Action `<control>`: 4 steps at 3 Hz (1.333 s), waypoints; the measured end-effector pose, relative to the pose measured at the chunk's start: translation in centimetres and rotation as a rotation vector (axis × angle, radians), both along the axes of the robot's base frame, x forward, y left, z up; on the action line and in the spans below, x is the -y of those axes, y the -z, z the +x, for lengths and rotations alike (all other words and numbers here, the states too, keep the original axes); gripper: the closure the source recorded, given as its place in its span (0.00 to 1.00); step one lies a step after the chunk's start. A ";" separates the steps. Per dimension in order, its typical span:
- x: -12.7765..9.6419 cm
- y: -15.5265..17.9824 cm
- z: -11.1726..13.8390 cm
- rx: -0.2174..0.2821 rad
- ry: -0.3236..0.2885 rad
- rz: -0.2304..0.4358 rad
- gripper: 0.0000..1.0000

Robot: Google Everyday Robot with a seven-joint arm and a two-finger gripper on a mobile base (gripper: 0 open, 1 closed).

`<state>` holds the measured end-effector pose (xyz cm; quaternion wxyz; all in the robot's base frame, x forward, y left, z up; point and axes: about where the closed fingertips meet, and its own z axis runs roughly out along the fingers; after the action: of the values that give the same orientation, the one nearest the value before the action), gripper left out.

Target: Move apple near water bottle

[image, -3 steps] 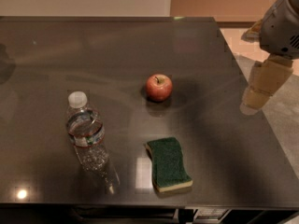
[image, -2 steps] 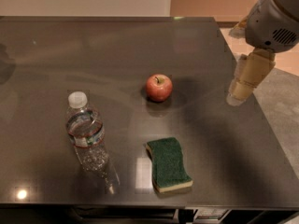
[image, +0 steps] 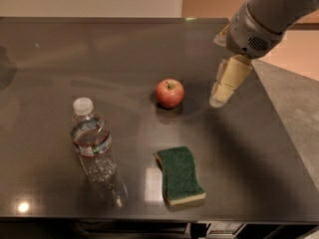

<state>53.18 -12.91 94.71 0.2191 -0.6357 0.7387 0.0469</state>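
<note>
The small red apple (image: 169,93) with a short stem sits on the dark table (image: 60,59), near the middle. The water bottle (image: 92,143), clear with a white cap and a blue-red label band, stands at the front left, well apart from the apple. My gripper (image: 222,96) hangs from the grey arm at the upper right, its cream-coloured fingers (image: 230,78) pointing down. It is to the right of the apple, a short gap away, and holds nothing that I can see.
A green sponge with a yellow underside (image: 179,175) lies at the front, below the apple and right of the bottle. The table's right edge runs just right of the gripper, with floor beyond it.
The arm and gripper have moved left, from past the table's right edge to over the table beside the apple. Apple, bottle and sponge have not moved.
</note>
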 end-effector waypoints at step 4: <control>-7.7 7.7 4.9 -0.069 -0.056 0.086 0.00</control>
<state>58.12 -5.20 87.01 0.2194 -0.6441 0.7250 0.1065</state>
